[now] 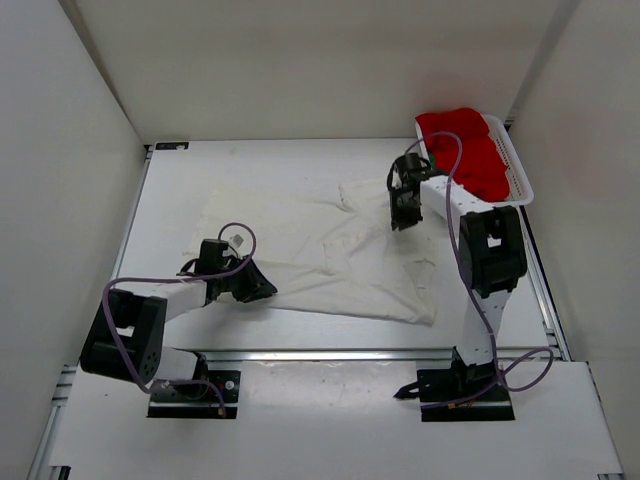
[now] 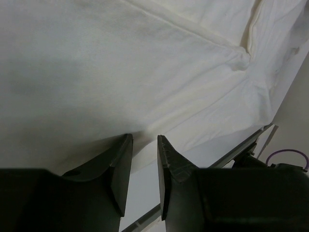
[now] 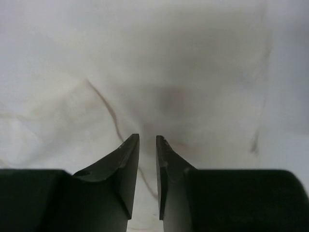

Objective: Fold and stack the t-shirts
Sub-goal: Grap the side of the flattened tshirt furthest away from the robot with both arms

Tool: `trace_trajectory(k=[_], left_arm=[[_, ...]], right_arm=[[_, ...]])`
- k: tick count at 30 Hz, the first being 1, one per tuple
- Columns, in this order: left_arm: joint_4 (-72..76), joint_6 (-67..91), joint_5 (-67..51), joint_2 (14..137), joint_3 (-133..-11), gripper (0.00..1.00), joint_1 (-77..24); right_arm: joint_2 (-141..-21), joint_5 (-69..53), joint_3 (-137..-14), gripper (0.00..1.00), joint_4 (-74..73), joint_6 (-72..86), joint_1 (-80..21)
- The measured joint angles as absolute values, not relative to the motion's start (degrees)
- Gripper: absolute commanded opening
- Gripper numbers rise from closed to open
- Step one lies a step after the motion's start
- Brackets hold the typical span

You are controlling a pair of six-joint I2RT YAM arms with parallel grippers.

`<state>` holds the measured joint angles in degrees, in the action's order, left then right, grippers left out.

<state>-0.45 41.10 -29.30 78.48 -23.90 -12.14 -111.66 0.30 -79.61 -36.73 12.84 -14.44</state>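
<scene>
1. Cream shirt lies spread out and rumpled on the table. Its near edge is at the tips of the left gripper, and its far part is straight below the right gripper.
2. Both grippers have their jaws a little apart, with no cloth seen between them.
3. The step in hand looks like taking hold for the first fold.
   - The left gripper should slide its lower finger under the edge just ahead of it, so it pinches cloth and not the table.
   - The right gripper should come straight down and close on one layer only. A crease runs just left of its tips, and catching it would drag a second layer along.
   - Both should lift together and evenly, or the cloth between them will twist.
4. The top view alone shows the shirt's outline, how far apart the two grippers are, and the red shirt in the basket beyond and to the right of the right gripper.
5. The left wrist view alone shows the edge meeting the tips, with bare table behind them. The right wrist view alone shows the creases and a faint mark ahead of its tips.
6. A bit of green cloth shows at the left side of the basket in the top view.
</scene>
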Motion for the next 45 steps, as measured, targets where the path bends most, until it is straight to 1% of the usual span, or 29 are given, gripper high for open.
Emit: trace_trajectory(k=[4,6,7,9,11,12,15,17,18,22,24,25,26,27,28,30,35,39,41,45], left_arm=[[-4.51,39.7,-28.77,78.81,-26.98,0.41,-13.21],[-6.13,39.03,-28.49,79.13,-29.26,0.43,-13.43],[-6.61,38.72,-28.42,79.35,-30.65,0.42,-13.5],[-6.94,38.35,-28.27,79.46,-32.47,0.42,-13.56],[-6.92,38.26,-28.21,79.53,-34.04,0.42,-13.69],[-6.9,38.24,-28.21,79.59,-34.37,0.42,-13.69],[-6.9,38.15,-28.18,80.75,-35.16,0.42,-13.91],[-6.94,38.15,-28.18,81.25,-35.16,0.41,-13.91],[-6.94,38.15,-28.18,81.54,-35.16,0.42,-13.91],[-6.87,38.3,-28.21,82.08,-35.16,0.41,-13.65],[-6.85,38.37,-28.23,82.21,-35.18,0.42,-13.54],[-6.87,38.35,-28.23,82.26,-35.24,0.42,-13.3],[-6.87,38.35,-28.23,82.3,-35.33,0.41,-13.19],[-6.98,38.37,-28.18,82.3,-35.55,0.42,-13.04],[-7.14,38.3,-28.14,82.32,-35.9,0.42,-12.91],[-7.44,38.09,-27.75,82.46,-37.23,0.42,-12.86],[-8.58,37.23,-25.02,84.16,-42.85,0.43,-12.84],[-9.23,36.99,-21.37,88.16,-50.43,0.46,-11.99],[-10.24,36.93,-19.27,90.83,-55.2,0.48,-10.48],[-11.55,36.6,-12.82,99.13,-67.44,0.47,-5.72]], right_arm=[[-120.07,-0.97,-99.11,0.17,-38.26,11.64,-12.01],[-125.51,-0.95,-108.9,0.18,-36.69,11.35,-11.03],[-128.25,-0.99,-112.99,0.19,-36.49,11.35,-10.61],[-135.15,-1.21,-123.31,0.21,-38.41,11.51,-9.67],[-144.79,-1.28,-137.05,0.27,-40.27,11.7,-8.93],[-148.27,-1.48,-140.68,0.29,-40.05,12.08,-8.56],[-152.16,-3.42,-141.21,0.35,-41.1,12.78,-7.68],[-152.2,-3.25,-142.56,0.36,-42.04,12.86,-7.49],[-152.29,-3.33,-142.74,0.36,-42.41,12.97,-7.35],[-152.75,-3.51,-143.15,0.35,-44.38,13.32,-7.44],[-152.77,-3.46,-143.17,0.27,-44.8,13.23,-7.64],[-152.77,-3.55,-143.17,0.26,-44.91,13.23,-7.79],[-152.77,-3.73,-143.17,0.19,-44.99,13.26,-7.88],[-152.77,-4.1,-143.17,0.09,-45.06,13.28,-7.99],[-152.83,-4.45,-143.22,0.04,-45.19,13.34,-8.12],[-153.01,-4.84,-143.48,0.0,-45.43,13.45,-8.23],[-153.58,-4.95,-144.66,0.0,-45.91,13.45,-8.6],[-152.55,-5.19,-143.65,0.0,-46.09,12.21,-8.54],[-151.48,-6.0,-142.87,0.0,-46.7,11.55,-8.47],[-149.29,-9.19,-142.76,0.0,-47.59,10.7,-8.23]])
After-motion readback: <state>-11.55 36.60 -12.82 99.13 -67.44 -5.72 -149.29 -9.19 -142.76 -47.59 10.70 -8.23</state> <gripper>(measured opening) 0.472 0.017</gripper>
